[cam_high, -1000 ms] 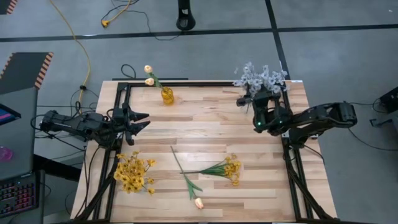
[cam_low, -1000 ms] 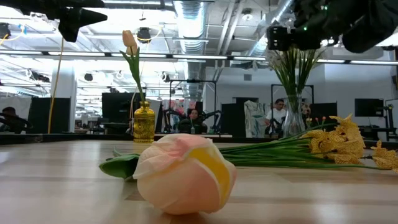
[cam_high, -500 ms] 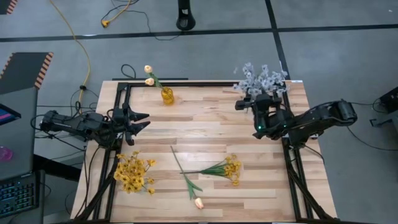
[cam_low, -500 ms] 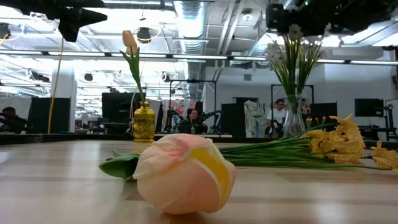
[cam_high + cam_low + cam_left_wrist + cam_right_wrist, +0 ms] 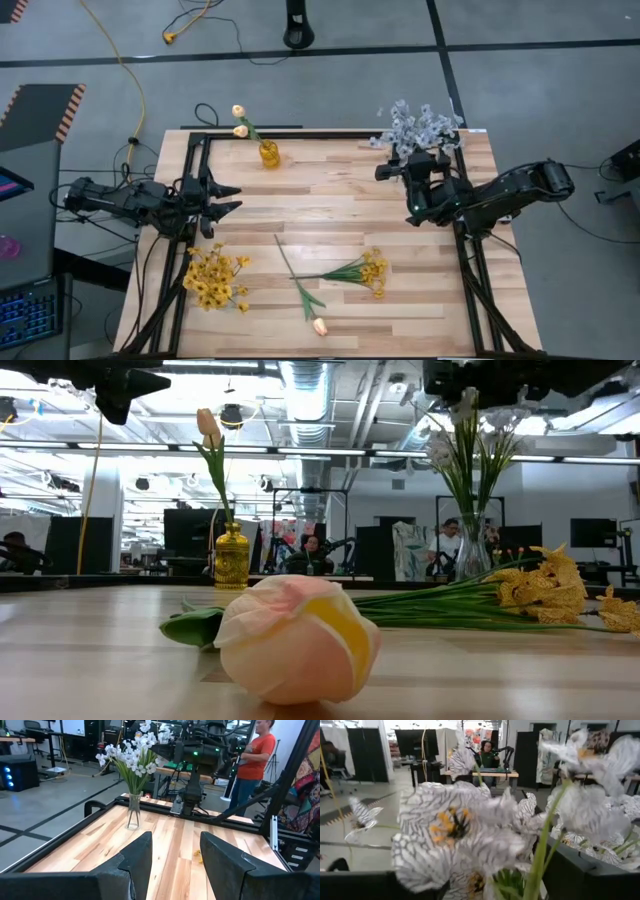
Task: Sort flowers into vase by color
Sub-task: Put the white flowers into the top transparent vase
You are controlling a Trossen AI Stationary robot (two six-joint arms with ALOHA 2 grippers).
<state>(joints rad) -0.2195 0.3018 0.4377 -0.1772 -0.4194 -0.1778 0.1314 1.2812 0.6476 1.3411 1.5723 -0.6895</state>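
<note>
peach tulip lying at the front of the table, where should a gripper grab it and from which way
Grip the tulip on its thin green stem, mid-length, coming straight down from above. It lies flat on the table with bare wood either side there, while the soft bud would probably crush.

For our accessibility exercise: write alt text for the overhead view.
The right end effector sits by the white flowers at the table's far right corner; the left end effector waits open at the left edge. Yellow sprigs lie on the table.

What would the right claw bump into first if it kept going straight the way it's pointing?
Most likely the pale blue-white blossoms. The right gripper points at the spray in the clear vase at the table's far corner, and blooms fill its wrist view just ahead. Exact depth is unclear.
</note>
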